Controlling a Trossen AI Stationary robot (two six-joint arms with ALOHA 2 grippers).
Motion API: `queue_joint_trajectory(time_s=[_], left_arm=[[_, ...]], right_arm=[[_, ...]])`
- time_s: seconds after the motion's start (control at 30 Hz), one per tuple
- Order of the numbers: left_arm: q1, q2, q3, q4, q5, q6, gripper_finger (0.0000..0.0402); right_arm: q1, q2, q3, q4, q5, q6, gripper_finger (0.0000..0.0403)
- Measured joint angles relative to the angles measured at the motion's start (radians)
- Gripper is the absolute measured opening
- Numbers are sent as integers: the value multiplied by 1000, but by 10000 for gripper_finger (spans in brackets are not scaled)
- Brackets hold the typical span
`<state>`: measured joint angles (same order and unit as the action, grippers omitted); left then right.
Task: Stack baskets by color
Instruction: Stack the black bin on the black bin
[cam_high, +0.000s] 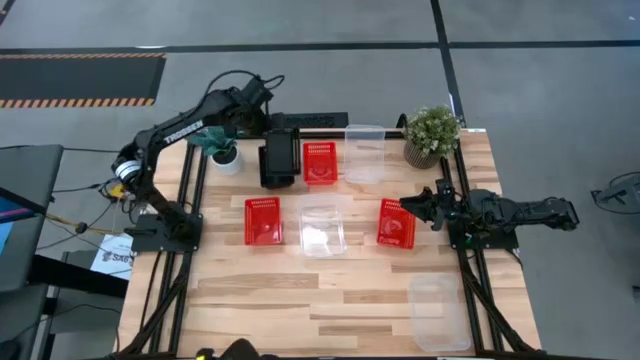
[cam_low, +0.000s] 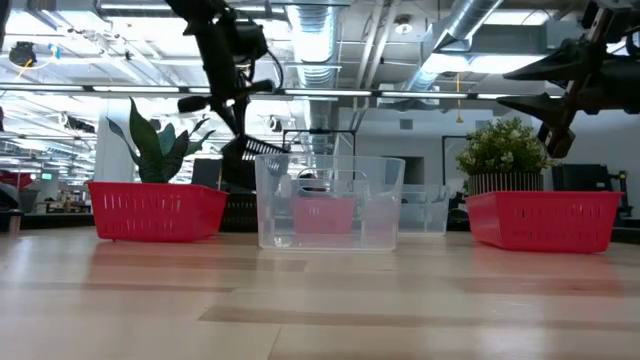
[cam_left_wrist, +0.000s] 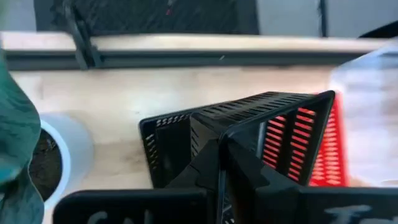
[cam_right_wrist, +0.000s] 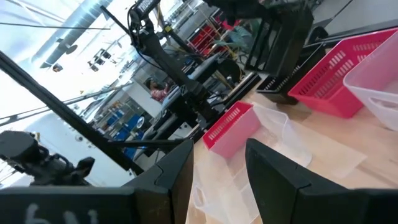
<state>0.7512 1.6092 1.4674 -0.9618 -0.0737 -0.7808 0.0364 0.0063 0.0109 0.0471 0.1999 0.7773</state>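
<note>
My left gripper (cam_high: 270, 138) is at the table's far left and is shut on a black basket (cam_high: 281, 164), which is tilted next to a red basket (cam_high: 320, 162). A clear basket (cam_high: 365, 152) sits to the right of that. Nearer lie two more red baskets (cam_high: 263, 220) (cam_high: 396, 222) with a clear basket (cam_high: 322, 228) between them. Another clear basket (cam_high: 438, 312) lies at the near right. My right gripper (cam_high: 425, 205) waits open and level above the right red basket. My left gripper pinches a wall of the black basket at its rim (cam_left_wrist: 219, 138), one finger on each face of the wall. The fingers slant down from the table's left. The basket is tipped up on edge; I cannot tell whether its lower end touches the table.
A potted plant in a white pot (cam_high: 224, 152) stands just left of the held basket. A bushy plant (cam_high: 432, 135) stands at the far right. A long black object (cam_high: 310, 121) lies along the far edge. Bare wood (cam_high: 300, 300) fills the near half.
</note>
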Motion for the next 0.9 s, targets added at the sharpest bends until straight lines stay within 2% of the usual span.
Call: queue_joint_trajectory(time_s=[0.47, 0.7, 0.9], left_arm=[[29, -7, 0, -77, 32, -1, 0], [43, -7, 0, -95, -8, -19, 0], [78, -9, -60, -10, 99, -45, 0]], right_arm=[[0, 0, 0, -3, 10, -2, 169], [0, 0, 0, -3, 11, -2, 169], [0, 0, 0, -3, 12, -1, 169]])
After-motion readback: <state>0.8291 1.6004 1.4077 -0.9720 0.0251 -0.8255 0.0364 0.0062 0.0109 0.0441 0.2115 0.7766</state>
